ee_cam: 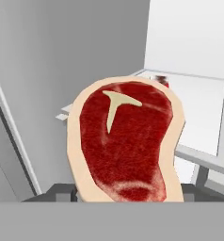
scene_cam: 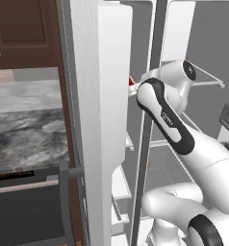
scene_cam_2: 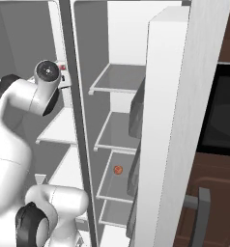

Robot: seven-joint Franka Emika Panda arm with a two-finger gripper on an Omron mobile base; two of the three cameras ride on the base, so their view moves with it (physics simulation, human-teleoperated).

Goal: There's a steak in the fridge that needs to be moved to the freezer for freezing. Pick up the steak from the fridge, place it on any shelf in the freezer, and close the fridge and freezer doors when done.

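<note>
The steak (ee_cam: pixel 125 141), a flat red piece with a pale rim and a T-shaped bone mark, stands upright close before the hand camera. My gripper (ee_cam: pixel 128 196) is shut on its lower edge, and one dark finger (ee_cam: pixel 61 192) shows at each side. It hangs above a white freezer shelf (ee_cam: pixel 198 101). In the left base view a sliver of the steak (scene_cam: pixel 131 81) shows past the open freezer door (scene_cam: pixel 104 96), with the forearm reaching into the narrow freezer (scene_cam: pixel 130 144). The right base view has the hand (scene_cam_2: pixel 64 78) inside the freezer (scene_cam_2: pixel 59 128), left of the fridge (scene_cam_2: pixel 119 79).
The fridge door (scene_cam_2: pixel 165 120) stands open at the right with grey see-through bins. A small orange-red ball (scene_cam_2: pixel 118 170) lies on a lower fridge shelf. A grey divider post (scene_cam_2: pixel 68 96) separates the compartments. A marble counter (scene_cam: pixel 25 129) lies left of the freezer door.
</note>
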